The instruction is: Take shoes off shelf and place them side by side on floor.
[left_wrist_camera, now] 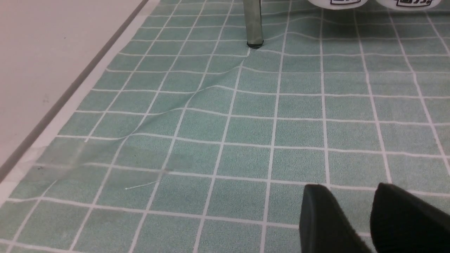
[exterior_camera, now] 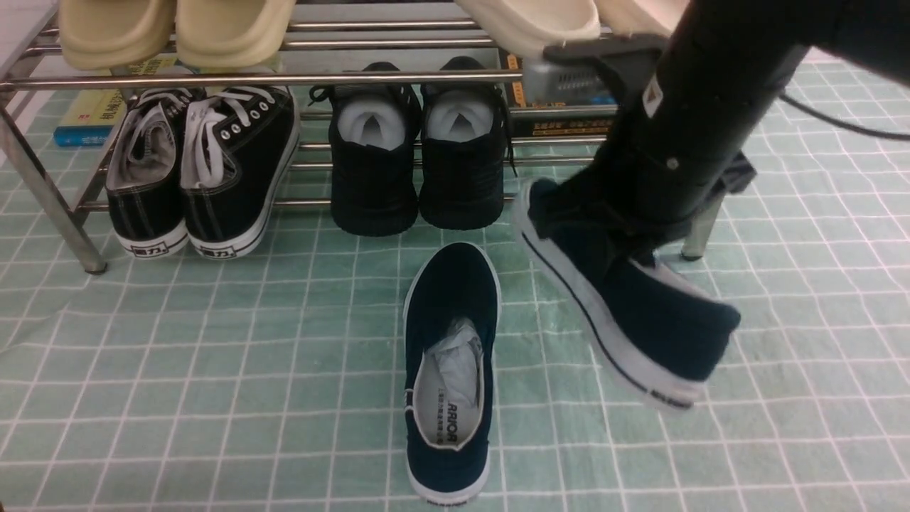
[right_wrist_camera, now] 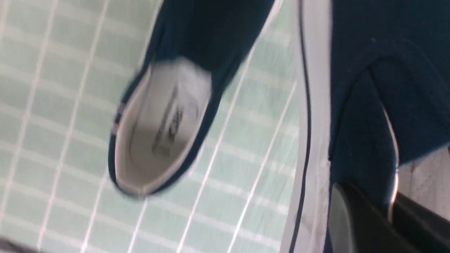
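On the floor nearest us: the first navy shoe [exterior_camera: 449,370] lay flat on the pale green gridded floor [exterior_camera: 213,355]. Its heel was toward us and its toe toward the shelf, with crumpled paper in the opening and lettering on the insole.
Left side: the left gripper [left_wrist_camera: 349,191] hung low over bare, slightly wrinkled floor. Its fingers [left_wrist_camera: 327,218] were a little apart with nothing between them.
Right side: the right gripper [exterior_camera: 617,236] was clamped on the second navy shoe [exterior_camera: 643,320], and in the right wrist view we saw a dark finger [right_wrist_camera: 355,218] pressed against the canvas beside the opening.
Second navy shoe: it sat tilted to the right of the first and apart from it, white sole turned toward that shoe. The heel was lower and nearer us, the toe raised toward the shelf. We could not tell whether the heel touched the floor.
Shelf: the silver shelf [exterior_camera: 398,77] stood beyond both navy shoes, and its left leg [left_wrist_camera: 254,24] rested on the cloth.
Lower tier: black lace-up sneakers [exterior_camera: 202,171] sat at the left and all-black shoes [exterior_camera: 419,163] in the middle, heels toward us.
Upper tier: beige slippers [exterior_camera: 178,28] sat at the left and a cream shoe [exterior_camera: 533,25] farther right.
Behind the shelf: we made out books [exterior_camera: 89,117] lying on the floor.
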